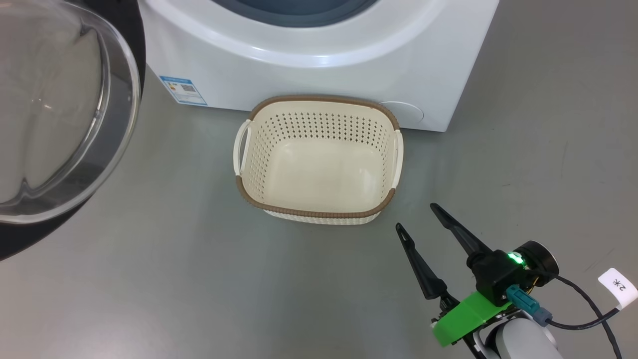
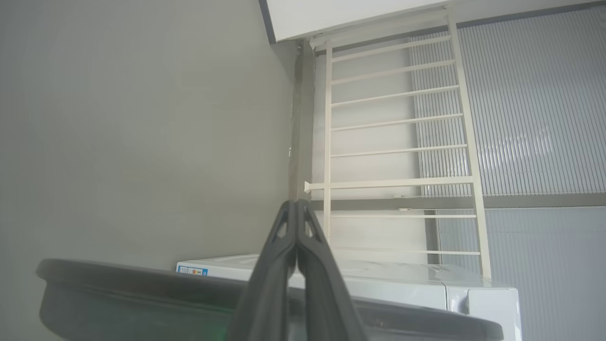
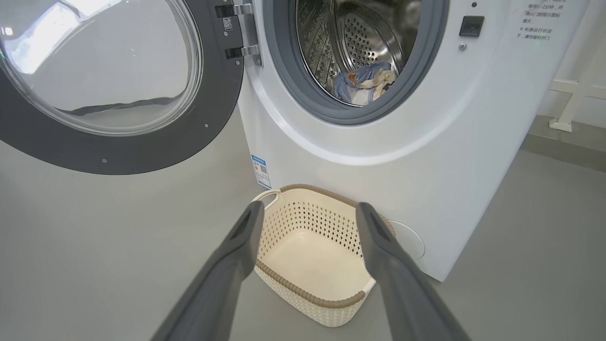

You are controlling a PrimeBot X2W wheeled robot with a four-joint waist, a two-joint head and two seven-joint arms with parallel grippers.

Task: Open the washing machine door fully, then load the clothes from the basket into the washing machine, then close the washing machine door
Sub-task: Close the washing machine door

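- The washing machine door is being shown swung wide open at the left of the washing machine, with its clear glass bowl and dark grey inner face being turned toward the room.
- The clothes are being seen lying inside the perforated steel drum, just behind the grey gasket. Blue fabric with an orange print and a cream piece are being made out.
- The basket is being shown upright on the grey floor, just in front of the machine and near the blue label, with its bare cream bottom being exposed.
- The right tool is being held released, with its two dark fingers spread and nothing being gripped. It is being held above the floor near the basket's front right corner, apart from it, and is being pointed toward basket and machine.
- The left tool is being held clenched, finger against finger, with nothing between them.
- In the left wrist view a dark curved rim is being crossed by those fingers, and a white railing is being seen beyond. Whether that rim is being touched cannot be told.
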